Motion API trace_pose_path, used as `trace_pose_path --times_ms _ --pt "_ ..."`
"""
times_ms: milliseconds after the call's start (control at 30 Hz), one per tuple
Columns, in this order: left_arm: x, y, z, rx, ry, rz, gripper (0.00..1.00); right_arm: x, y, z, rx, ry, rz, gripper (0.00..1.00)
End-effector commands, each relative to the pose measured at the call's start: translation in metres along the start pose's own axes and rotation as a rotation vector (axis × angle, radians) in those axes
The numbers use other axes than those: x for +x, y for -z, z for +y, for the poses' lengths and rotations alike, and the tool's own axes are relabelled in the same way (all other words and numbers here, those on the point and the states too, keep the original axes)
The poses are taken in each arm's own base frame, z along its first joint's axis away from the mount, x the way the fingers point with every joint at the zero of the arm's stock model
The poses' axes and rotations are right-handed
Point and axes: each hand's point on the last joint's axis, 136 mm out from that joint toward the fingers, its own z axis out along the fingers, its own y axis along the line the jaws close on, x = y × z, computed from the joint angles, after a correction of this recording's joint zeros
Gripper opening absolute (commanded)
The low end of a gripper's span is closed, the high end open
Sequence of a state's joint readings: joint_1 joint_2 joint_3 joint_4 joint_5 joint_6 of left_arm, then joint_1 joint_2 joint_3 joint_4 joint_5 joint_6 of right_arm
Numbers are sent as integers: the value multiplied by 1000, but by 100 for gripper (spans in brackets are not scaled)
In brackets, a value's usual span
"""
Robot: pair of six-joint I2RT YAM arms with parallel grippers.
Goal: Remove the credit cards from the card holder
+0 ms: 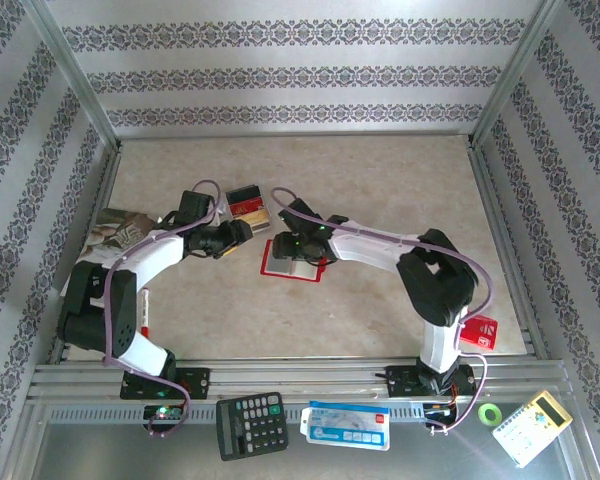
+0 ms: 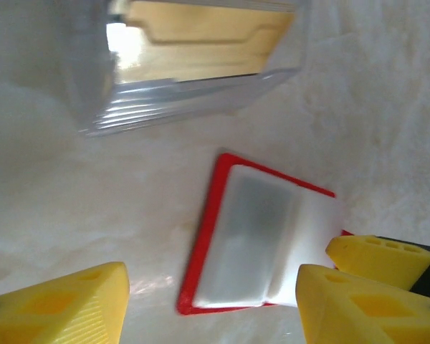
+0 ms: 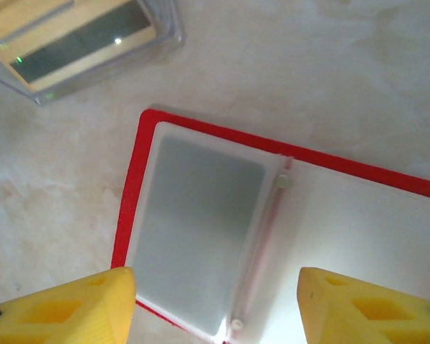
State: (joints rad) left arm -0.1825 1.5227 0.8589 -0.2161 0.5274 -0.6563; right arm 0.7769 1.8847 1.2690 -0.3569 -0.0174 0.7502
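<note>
On the worktop, near its middle, the card holder (image 1: 271,263) lies opened flat, a red rim around pale pockets. Seen from the right wrist, a grey card (image 3: 197,222) sits behind the cloudy film of the pocket on the left side. Just beyond the holder stands a clear box (image 1: 246,203) with tan and dark card-like things in it. Your right gripper (image 3: 215,287) hangs directly over the holder with its jaws apart and nothing between them. Your left gripper (image 2: 211,287) hovers close by, jaws likewise apart and empty.

The step in hand looks like drawing that grey card out. Use one arm to press the holder's bare half flat so it cannot slide or fold, and keep that contact off the pocket. Bring the other jaws to the pocket's open side. I cannot tell which edge that is, so check before you commit. Pinch only the card's edge, not the film, and pull along the pocket, low and slow. Mind the two arms: they work very near each other.
</note>
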Motion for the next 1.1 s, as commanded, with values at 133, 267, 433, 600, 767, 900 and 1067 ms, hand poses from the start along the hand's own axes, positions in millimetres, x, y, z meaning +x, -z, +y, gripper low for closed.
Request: trace_pose_path --times_ms 133,267,433,600,767,900,1067 --pt "5 13 19 -80 18 -16 73 8 -19 -8 128 70 72 64" --pt "5 10 20 -75 34 -14 75 15 -29 -11 148 95 126 64" --pt "3 8 16 -58 42 -5 75 31 -40 -21 180 102 206 62" --pt "6 6 9 -40 37 47 72 37 -42 -36 181 70 226 55" --pt "6 6 2 -20 35 67 66 38 -42 -47 173 55 234 42" --pt "13 0 -2 0 38 89 60 38 -42 -50 172 54 235 35" --pt "29 -10 -11 18 15 145 50 37 -42 -48 159 56 229 31"
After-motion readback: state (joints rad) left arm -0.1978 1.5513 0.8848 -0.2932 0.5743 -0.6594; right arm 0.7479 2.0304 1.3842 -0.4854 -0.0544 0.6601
